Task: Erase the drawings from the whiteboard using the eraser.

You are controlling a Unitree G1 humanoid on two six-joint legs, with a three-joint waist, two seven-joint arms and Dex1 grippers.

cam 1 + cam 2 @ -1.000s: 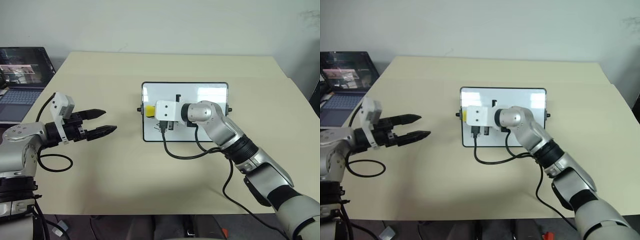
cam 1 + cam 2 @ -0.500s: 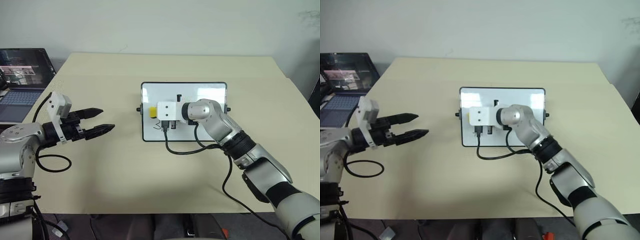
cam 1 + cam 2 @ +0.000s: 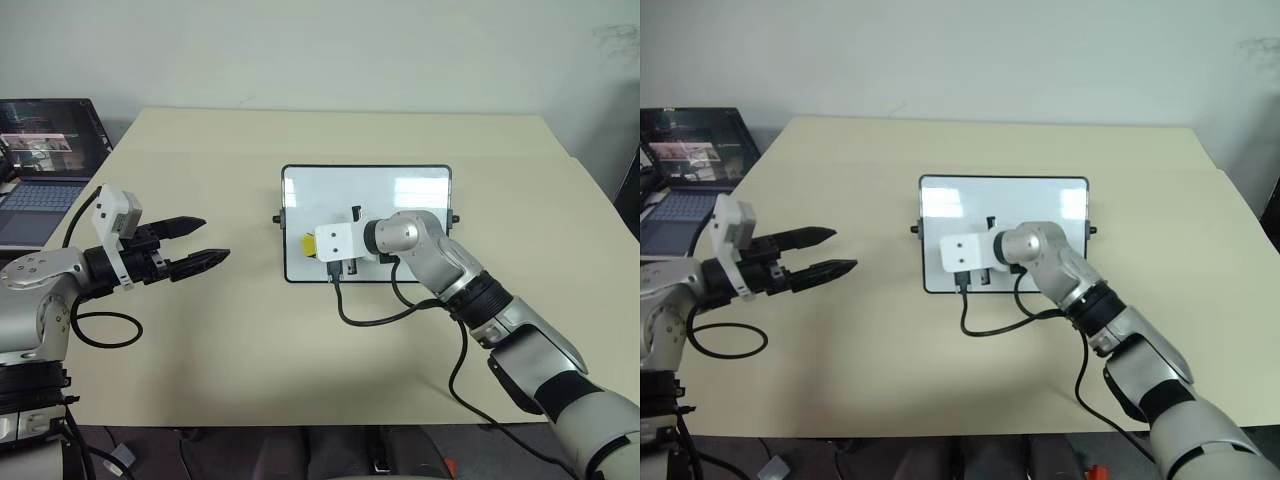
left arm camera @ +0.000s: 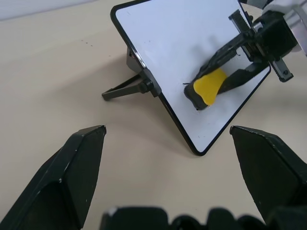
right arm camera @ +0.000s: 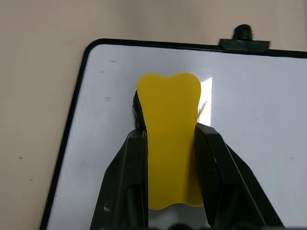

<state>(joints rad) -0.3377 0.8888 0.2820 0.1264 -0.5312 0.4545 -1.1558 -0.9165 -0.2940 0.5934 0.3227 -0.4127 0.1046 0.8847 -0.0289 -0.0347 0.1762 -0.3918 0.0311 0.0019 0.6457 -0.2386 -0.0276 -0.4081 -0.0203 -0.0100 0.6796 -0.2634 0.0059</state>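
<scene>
Laptop [image 3: 45, 150] is seen at the far left, off the table edge, its screen lit. Next to it, the left gripper [image 3: 200, 243] is held above the bare beige table [image 3: 250, 340], well apart from the board, its two black fingers spread wide with nothing between them. A black cable loop is noted beneath that arm.

At the table's centre the whiteboard [image 3: 400, 195] is propped tilted on a small stand, a black knob [image 3: 277, 218] at its left side. In the left wrist view the board's support leg is seen resting on the table behind it.

The eraser [image 3: 311, 244] is found at the lower left part of the board, pressed against the white surface near the left frame edge. It is clamped between the fingers [image 5: 129, 167] of the right gripper [image 5: 170, 139], whose jaws are closed tightly on the yellow block, as the right wrist view shows. A thin dark stroke [image 5: 203, 107] is noted just beside the eraser, and tiny specks near the frame; whether these are remains of the drawings cannot be told. The upper part of the board is seen as clean, with a glare patch.

The right arm is extended from the lower right across the table to the board, a black cable hanging from its wrist onto the table.
</scene>
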